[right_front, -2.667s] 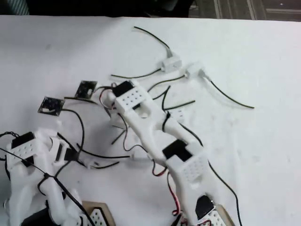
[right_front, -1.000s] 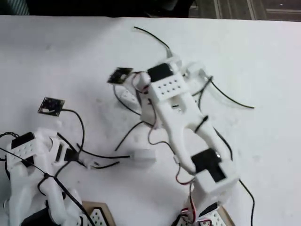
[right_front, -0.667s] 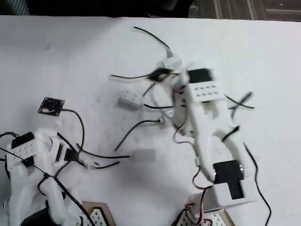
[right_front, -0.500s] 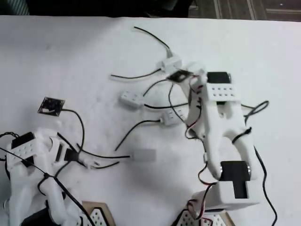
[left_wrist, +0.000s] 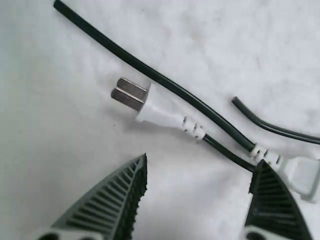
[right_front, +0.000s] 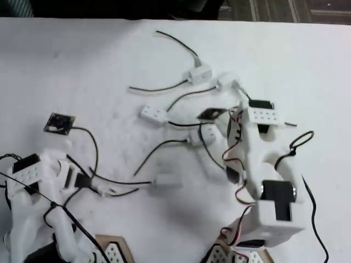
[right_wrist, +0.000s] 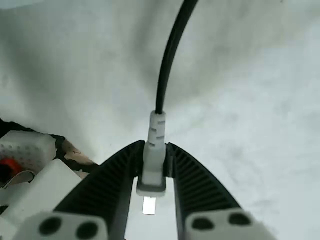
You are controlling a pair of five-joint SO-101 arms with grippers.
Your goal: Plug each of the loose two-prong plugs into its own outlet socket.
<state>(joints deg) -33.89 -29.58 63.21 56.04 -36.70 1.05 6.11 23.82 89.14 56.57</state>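
Observation:
My right gripper [right_wrist: 154, 146] is shut on a white two-prong plug [right_wrist: 152, 172], whose black cable runs straight away from the fingers over the white table. In the high view the right arm [right_front: 258, 148] stands right of centre, its wrist covering the held plug. My left gripper [left_wrist: 195, 182] is open just above the table, with nothing between its fingers. A second white plug [left_wrist: 157, 111] lies flat a little beyond it, prongs bare. This plug [right_front: 111, 191] is in front of the left arm [right_front: 38, 186]. Loose white sockets lie at centre [right_front: 153, 114] and at the front [right_front: 167, 181].
Two white connector pairs [right_front: 198, 72] [right_front: 226, 83] with black cables lie at the back. Another white piece [right_front: 198, 136] with its cable sits beside the right arm. A small black board [right_front: 59, 123] lies at the left. Cables cross the middle of the table [right_front: 307, 66].
The right arm has swung from left of centre across to the right, then drawn back toward the front edge. The left arm and the front plug have not moved.

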